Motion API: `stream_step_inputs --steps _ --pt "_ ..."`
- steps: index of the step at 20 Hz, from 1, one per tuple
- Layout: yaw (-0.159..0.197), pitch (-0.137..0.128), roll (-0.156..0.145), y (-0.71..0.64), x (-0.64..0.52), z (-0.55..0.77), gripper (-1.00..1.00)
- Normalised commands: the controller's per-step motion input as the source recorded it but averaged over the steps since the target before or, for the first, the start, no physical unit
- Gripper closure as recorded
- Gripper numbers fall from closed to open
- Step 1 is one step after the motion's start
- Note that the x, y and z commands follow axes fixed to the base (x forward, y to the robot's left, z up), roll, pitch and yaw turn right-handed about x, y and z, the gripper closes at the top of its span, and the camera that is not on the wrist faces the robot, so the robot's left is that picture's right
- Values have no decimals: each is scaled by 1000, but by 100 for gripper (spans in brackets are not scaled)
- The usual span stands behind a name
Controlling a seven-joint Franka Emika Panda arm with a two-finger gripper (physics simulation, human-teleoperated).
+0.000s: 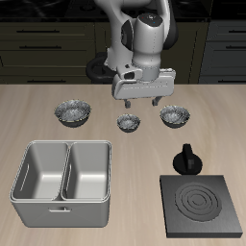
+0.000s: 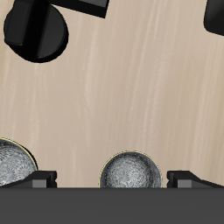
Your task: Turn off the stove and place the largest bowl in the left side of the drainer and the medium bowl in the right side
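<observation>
The pale wooden surface (image 1: pixel 135 154) carries three silver bowls: the tiny bowl (image 1: pixel 129 122) directly beneath the tool (image 1: pixel 143 100), the largest bowl (image 1: pixel 72 113) and medium bowl (image 1: pixel 175 115) flanking it; the drainer (image 1: pixel 63 173), knob (image 1: pixel 186 159) and stove (image 1: pixel 203 206) sit beyond, toward the front edge.

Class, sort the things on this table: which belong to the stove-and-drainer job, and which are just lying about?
Job in hand: stove, knob, largest bowl, medium bowl, drainer, gripper.
Lying about: tiny bowl.

Tiny bowl (image 1: pixel 130 122) seen at table (image 1: pixel 125 183) centre, approx 12 o'clock of bare wood; also caught in wrist cam (image 2: pixel 129 172). Dark cabinets (image 1: pixel 48 43) w/ drawers noted behind.
</observation>
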Motion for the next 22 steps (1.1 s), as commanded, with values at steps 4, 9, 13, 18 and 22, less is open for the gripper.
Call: stream_step_inputs --steps 4,9,13,18,22 --pt "3 -26 -64 -547 -173 81 -100" --pt "-29 2 -17 -506 -167 153 -100" --pt "-15 19 39 -351 -97 130 -100" --pt "-57 14 -7 -491 -34 80 -100" --pt "-50 10 -24 -457 -37 9 -100"
